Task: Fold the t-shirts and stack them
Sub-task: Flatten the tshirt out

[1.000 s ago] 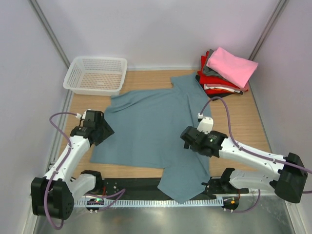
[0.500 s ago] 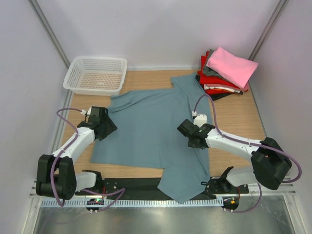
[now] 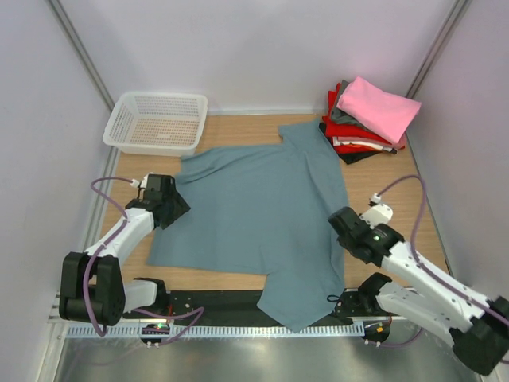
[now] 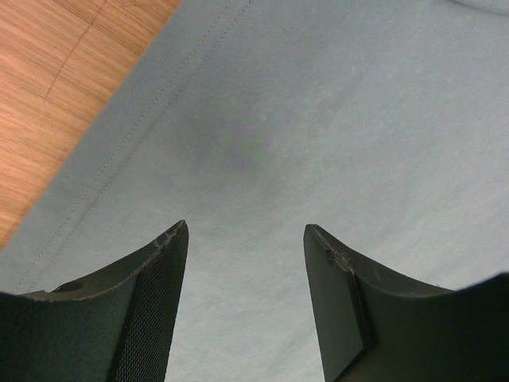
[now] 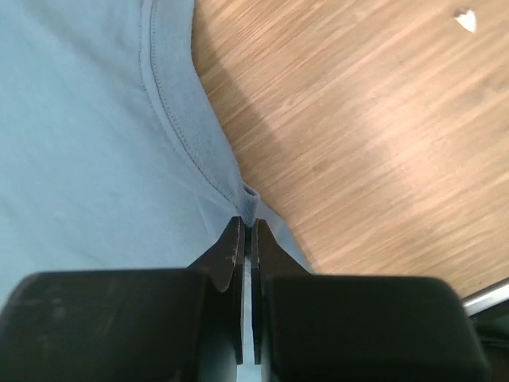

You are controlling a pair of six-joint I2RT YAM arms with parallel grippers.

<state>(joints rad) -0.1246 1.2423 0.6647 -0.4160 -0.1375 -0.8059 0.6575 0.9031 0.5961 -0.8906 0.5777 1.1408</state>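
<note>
While the left pincer (image 4: 243, 232) hangs with its jaws apart just above the left border of the large teal-blue t-shirt (image 3: 246, 207), probably to be ready to take that side for a fold, the shirt lies spread flat over the middle of the wooden tabletop (image 3: 398, 199), a thin, soft, matte knit. Toward the right edge, the right pincer (image 5: 247, 227) is clamped on a small pinch of the stitched hem, which wrinkles at the grip. In the far right corner the folded t-shirts (image 3: 358, 135) form a stack of soft rectangles, pink on top.
</note>
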